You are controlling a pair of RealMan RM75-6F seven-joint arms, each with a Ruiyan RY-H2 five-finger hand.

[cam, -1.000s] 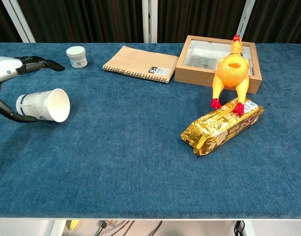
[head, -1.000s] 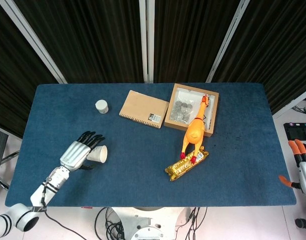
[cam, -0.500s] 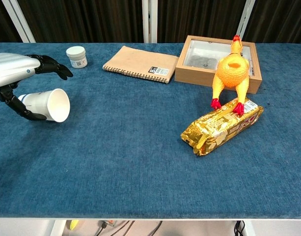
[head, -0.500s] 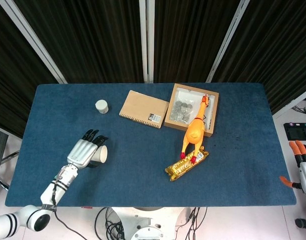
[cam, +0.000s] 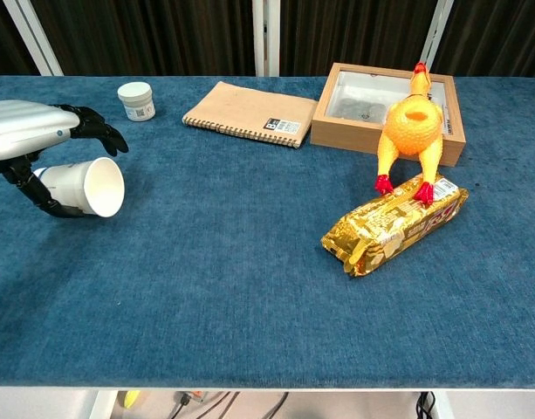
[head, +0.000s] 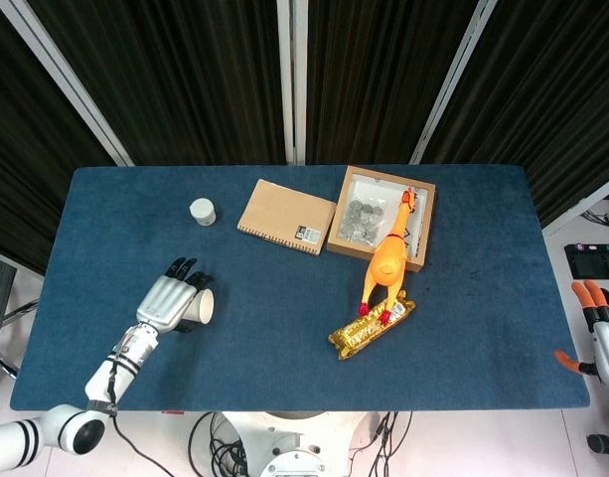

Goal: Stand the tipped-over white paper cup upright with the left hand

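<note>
The white paper cup point(head: 202, 305) point(cam: 85, 186) lies on its side at the table's left, its open mouth facing right. My left hand point(head: 167, 299) point(cam: 27, 140) arches over it: the dark fingers point(cam: 97, 131) curve above the cup's top and the thumb point(cam: 36, 196) reaches along its near side. The fingers stay apart and I see no firm hold; the cup still rests on the blue cloth. My right hand point(head: 604, 333) hangs off the table's right edge, fingers extended, holding nothing. The chest view does not show it.
A small white jar point(cam: 137, 99) stands behind the cup. A brown notebook point(cam: 250, 113), a wooden box point(cam: 341, 131) of coins, a rubber chicken point(cam: 412, 127) and a gold snack packet point(cam: 394, 224) lie at centre and right. Blue cloth point(cam: 232, 262) covers the table.
My left hand has sunk slightly over the cup and its fingers have closed a little. The cup has stayed on its side in place; the right hand has barely moved.
</note>
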